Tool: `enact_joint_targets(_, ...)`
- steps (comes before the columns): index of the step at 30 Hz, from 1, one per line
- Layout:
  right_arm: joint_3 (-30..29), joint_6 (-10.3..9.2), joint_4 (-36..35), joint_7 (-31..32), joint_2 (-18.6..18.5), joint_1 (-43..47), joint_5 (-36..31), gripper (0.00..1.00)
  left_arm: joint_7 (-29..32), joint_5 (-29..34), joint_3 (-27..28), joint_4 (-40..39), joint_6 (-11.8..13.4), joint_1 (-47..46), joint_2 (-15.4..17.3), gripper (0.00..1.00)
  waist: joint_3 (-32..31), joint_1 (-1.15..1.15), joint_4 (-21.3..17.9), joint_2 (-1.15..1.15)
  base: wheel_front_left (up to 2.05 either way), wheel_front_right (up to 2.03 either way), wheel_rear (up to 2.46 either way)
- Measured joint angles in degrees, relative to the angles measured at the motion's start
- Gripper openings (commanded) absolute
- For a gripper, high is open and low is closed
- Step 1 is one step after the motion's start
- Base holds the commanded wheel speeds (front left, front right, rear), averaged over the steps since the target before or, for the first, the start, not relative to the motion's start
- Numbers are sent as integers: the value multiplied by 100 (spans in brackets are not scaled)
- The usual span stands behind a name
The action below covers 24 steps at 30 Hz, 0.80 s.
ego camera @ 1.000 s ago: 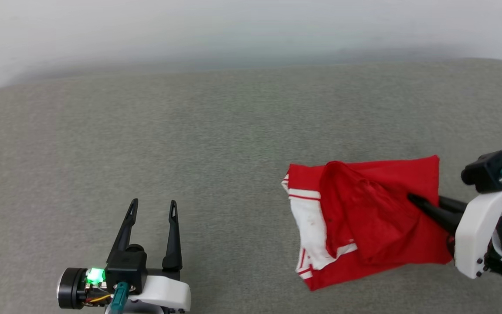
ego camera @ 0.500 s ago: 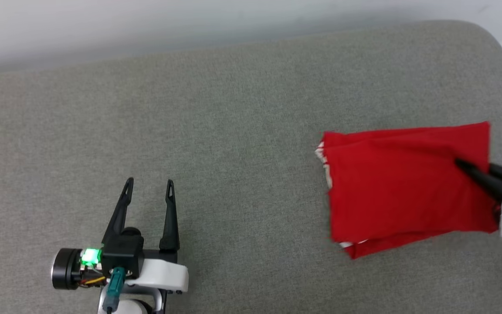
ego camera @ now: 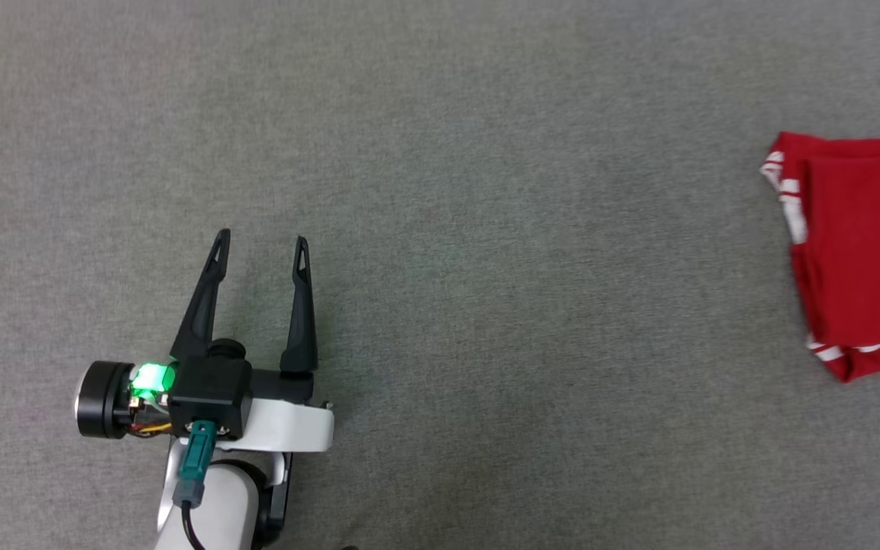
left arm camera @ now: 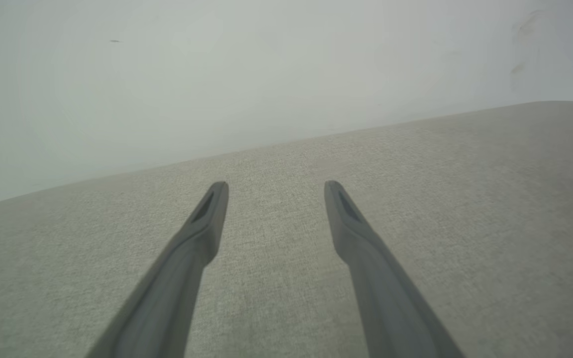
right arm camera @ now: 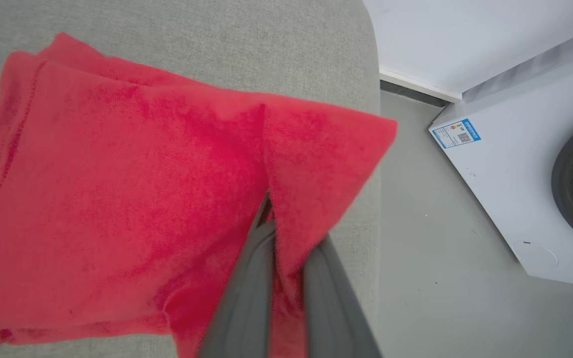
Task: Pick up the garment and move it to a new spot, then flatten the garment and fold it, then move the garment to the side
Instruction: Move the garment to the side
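Right hand (right arm camera: 287,233) seemingly tight on garment (right arm camera: 117,174)

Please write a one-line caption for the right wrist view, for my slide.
Right gripper pinching the folded red jersey garment over the grey fabric surface.

The garment (ego camera: 860,252) lies on the surface (ego camera: 486,191) at its right edge, the left gripper (ego camera: 261,238) well apart at near left.
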Motion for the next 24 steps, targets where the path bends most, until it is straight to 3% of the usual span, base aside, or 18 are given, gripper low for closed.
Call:
enact_joint_targets(10, -712, 1, 1438, -211, -99, -390, -163, 0, 0, 5, -69, -207, 99, -196, 54, 100, 522, 0, 189, 0, 0, 0, 0)
enact_joint_targets(17, -869, 1, 1868, -472, 52, -553, -433, 0, 0, -2, -82, -233, 158, -219, 124, 100, 571, 0, 197, 0, 0, 0, 0)
enact_joint_targets(18, -898, 1, 1925, -530, 91, -599, -500, 29, 0, -3, -85, -233, 175, -219, 127, 100, 564, 0, 194, 0, 0, 0, 0)
enact_joint_targets(19, -924, 1, 1990, -557, 125, -641, -558, 100, 0, -5, -90, -231, 176, -219, 132, 100, 554, 0, 193, 0, 0, 0, 0)
enact_joint_targets(24, -1059, 1, 2221, -831, 297, -747, -966, 100, 0, -43, -124, -200, 199, -213, 141, 100, 420, 0, 191, 0, 0, 0, 0)
